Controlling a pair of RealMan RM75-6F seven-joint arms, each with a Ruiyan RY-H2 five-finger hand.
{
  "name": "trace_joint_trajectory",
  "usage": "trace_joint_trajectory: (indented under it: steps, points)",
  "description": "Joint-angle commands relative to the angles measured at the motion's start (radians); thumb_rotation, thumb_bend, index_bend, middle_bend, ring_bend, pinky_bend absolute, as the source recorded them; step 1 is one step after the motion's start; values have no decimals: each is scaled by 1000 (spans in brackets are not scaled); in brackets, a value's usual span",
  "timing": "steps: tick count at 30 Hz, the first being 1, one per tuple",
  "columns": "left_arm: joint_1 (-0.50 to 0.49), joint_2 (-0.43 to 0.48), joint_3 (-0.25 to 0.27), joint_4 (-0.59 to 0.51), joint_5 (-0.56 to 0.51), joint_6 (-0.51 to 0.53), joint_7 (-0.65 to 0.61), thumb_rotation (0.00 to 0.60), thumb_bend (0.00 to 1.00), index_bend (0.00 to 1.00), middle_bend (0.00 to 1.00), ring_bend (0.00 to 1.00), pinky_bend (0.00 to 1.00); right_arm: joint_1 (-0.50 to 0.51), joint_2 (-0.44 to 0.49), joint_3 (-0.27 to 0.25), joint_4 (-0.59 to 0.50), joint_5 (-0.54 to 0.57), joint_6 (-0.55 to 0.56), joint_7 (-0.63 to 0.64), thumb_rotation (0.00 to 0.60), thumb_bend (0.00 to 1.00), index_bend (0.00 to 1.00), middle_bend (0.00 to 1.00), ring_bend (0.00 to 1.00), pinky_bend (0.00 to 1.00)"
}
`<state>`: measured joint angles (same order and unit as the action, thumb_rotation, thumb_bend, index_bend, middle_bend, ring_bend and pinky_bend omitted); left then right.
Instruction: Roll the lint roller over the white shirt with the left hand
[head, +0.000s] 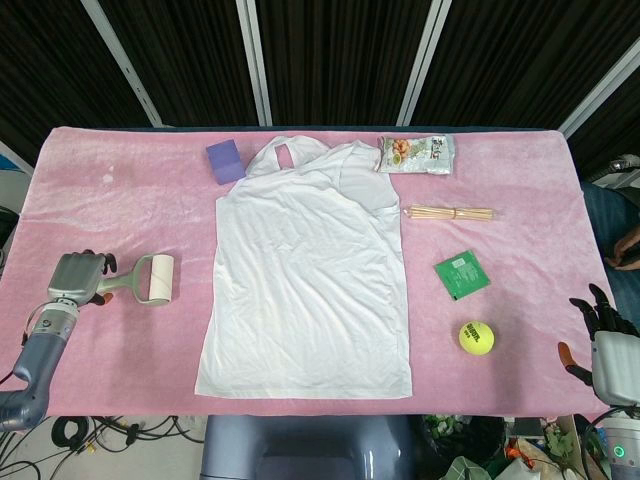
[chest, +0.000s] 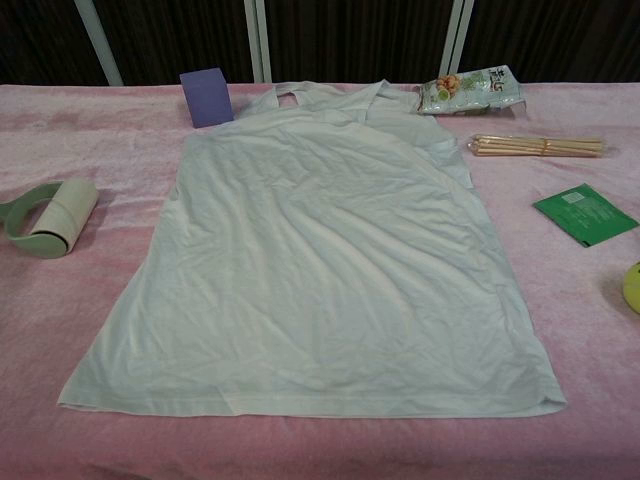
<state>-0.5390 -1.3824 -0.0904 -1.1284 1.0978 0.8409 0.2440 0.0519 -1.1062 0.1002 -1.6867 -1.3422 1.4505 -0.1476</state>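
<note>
A pink cloth (head: 120, 190) covers the table. The white shirt (head: 305, 280) lies flat in the middle. The lint roller (head: 150, 279) lies on the cloth, left of the shirt and apart from it. The left hand (head: 78, 277) is at the roller's handle; I cannot tell if it grips. The right hand (head: 603, 325) has spread fingers and holds nothing.

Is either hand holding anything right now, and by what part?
The left hand is at the lint roller's handle, but I cannot tell if it grips; the right hand holds nothing.
</note>
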Motion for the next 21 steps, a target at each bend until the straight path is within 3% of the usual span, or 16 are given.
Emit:
trace_joint_trajectory:
  steps: [1,21]
  points:
    - [1,-2,1,2,4,0,-6,600,211,437,457,315,435,0,0,0,0,0,1,-1,600,264,236,55,228,329]
    - [-7,12,6,-11,7,-13,9,600,255,442,468,330,446,1,-3,1,2,-1,3,-7,600,264,236,55,228,329]
